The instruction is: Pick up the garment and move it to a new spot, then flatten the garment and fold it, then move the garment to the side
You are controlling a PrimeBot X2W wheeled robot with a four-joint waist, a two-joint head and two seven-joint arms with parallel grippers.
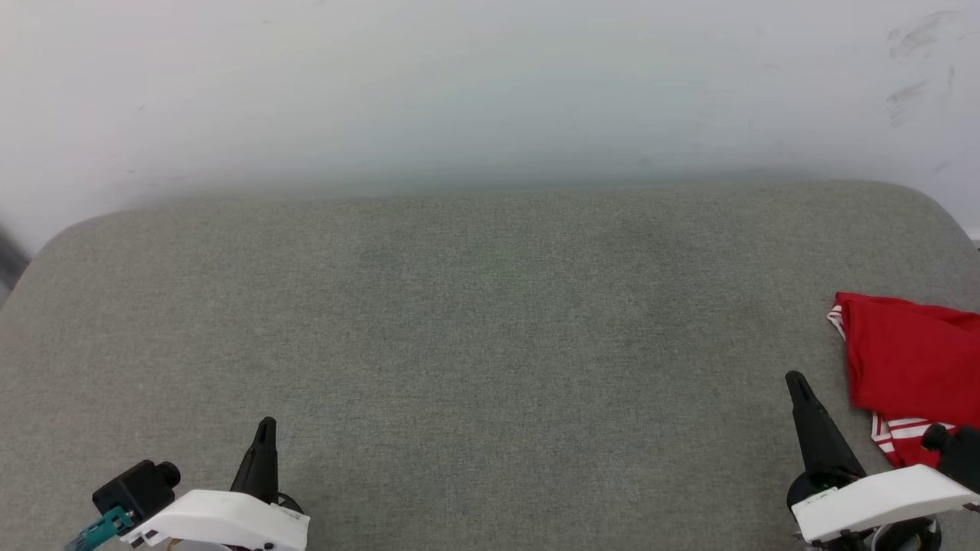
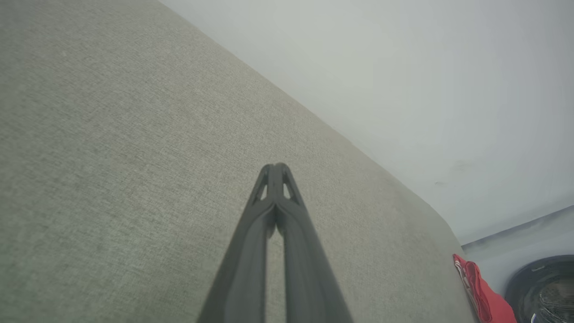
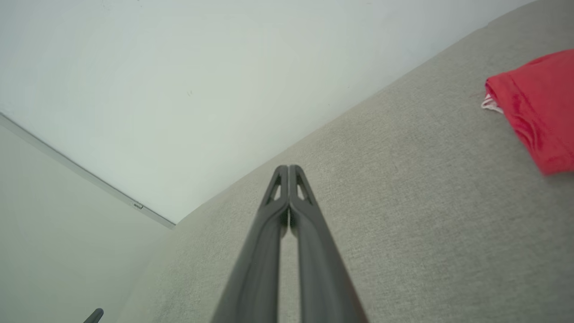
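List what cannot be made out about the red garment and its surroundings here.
1. Head view: garment cut off by the right edge; no letters or number visible.
2. Left wrist view: garment small, cut off by the bottom edge.
3. Left wrist view: dark round object blurred, cut off at the corner; unidentifiable.

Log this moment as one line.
garment: lying at right edge of grey cushion | left gripper: shut, empty, far from garment | right gripper: shut, empty, near garment, not touching

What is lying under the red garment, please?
The red garment lies on the grey padded surface, at its right side. Whether anything is hidden beneath the cloth cannot be seen.
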